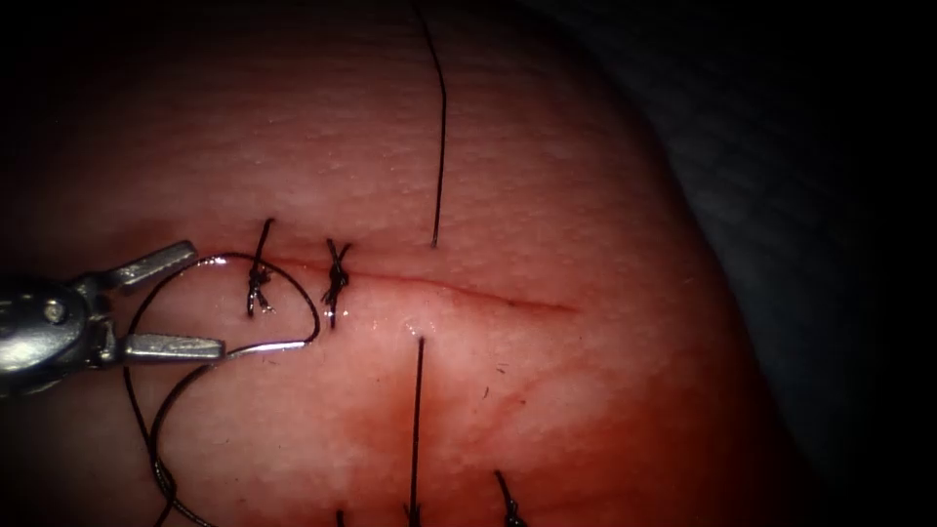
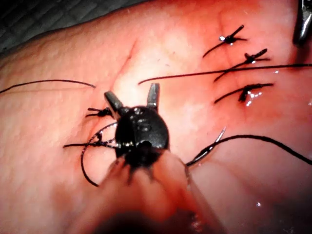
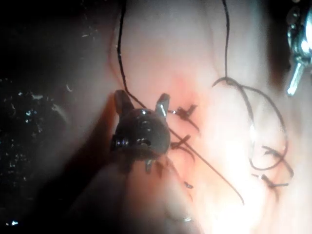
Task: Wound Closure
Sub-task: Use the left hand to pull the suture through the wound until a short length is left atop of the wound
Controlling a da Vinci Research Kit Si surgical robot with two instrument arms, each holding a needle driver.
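My left tool (image 1: 210, 300) comes in on the left of the tissue (image 1: 586, 215) with its jaws open and nothing held; its own wrist view shows them spread too (image 2: 131, 90). The curved needle (image 1: 314, 317) lies loose on the surface, not in the tissue. It arcs over the left end of the cut (image 1: 488, 295), with one shiny end beside the lower jaw tip. Black thread (image 1: 146, 429) trails from it toward the front. My right tool (image 3: 142, 94) hovers over the tissue, its jaws open and empty. A thread strand passes close behind them.
Two knotted stitches (image 1: 259, 278) (image 1: 335, 273) cross the cut near its left end. Further right, a loose thread (image 1: 441, 117) enters the far edge of the cut and comes out on the near edge (image 1: 418, 420). Red fluid stains the front of the tissue.
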